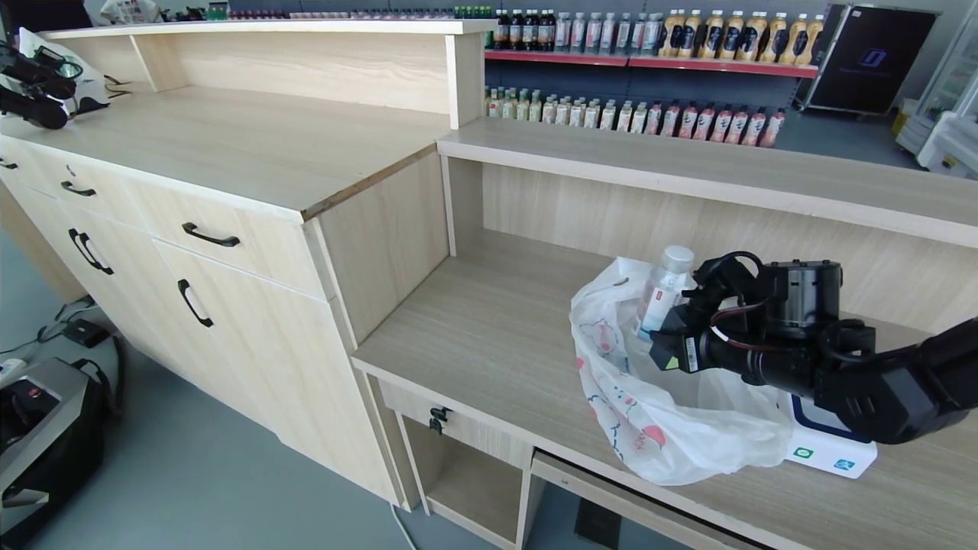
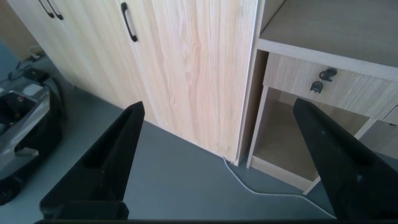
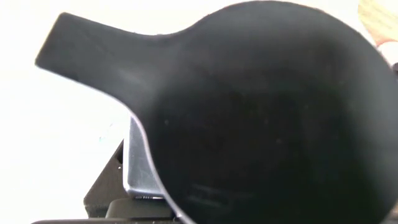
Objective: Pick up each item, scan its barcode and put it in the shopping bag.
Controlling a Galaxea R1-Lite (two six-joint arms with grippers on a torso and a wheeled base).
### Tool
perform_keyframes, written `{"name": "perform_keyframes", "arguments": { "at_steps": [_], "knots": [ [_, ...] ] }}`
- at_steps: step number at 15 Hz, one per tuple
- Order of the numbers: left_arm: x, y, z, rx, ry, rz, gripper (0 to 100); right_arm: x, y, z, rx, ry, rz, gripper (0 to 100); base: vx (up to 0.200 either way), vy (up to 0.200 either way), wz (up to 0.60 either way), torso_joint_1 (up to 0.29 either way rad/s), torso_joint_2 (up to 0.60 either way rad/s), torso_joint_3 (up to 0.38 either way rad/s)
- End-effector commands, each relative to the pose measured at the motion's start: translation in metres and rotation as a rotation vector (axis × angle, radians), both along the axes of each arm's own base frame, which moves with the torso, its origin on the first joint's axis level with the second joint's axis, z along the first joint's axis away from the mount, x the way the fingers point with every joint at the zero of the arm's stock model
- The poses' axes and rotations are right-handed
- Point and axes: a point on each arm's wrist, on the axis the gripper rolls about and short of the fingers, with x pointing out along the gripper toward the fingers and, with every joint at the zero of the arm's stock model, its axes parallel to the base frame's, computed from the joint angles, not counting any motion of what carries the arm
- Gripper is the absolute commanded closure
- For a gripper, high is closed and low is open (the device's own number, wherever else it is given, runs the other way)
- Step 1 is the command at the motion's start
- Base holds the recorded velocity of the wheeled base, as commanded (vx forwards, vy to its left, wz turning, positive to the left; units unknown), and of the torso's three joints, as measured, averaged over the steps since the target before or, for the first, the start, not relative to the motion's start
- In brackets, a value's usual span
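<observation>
White plastic bag [image 1: 672, 435] is lying on the lower wooden counter [image 1: 474, 336]. A clear bottle [image 1: 663, 294] with a pale cap is standing upright at the bag's open mouth, right beside my right gripper [image 1: 671, 344], but I cannot tell whether these jaws are gripping the bottle. My left gripper [image 2: 230, 162] is held up above counter height, pointing nearly level toward the cabinet [image 2: 199, 62], its jaws standing wide apart and holding nothing, and a white box [image 1: 829, 452] is sitting on the counter at the bag's right side.
</observation>
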Motion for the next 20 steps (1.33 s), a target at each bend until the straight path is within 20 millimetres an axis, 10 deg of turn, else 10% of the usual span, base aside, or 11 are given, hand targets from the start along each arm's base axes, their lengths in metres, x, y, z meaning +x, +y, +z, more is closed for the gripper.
{"name": "perform_keyframes", "arguments": {
  "at_steps": [1, 20],
  "knots": [
    [0.0, 0.0, 0.0, 0.0, 0.0, 0.001, 0, 0.007, 0.002, -0.021, 0.001, 0.045, 0.026, 100, 0.0, 0.0, 0.0, 0.0, 0.0, 0.0],
    [0.0, 0.0, 0.0, 0.0, 0.0, 0.002, 0, 0.02, 0.007, -0.057, 0.001, 0.108, 0.062, 100, 0.0, 0.0, 0.0, 0.0, 0.0, 0.0]
  ]
}}
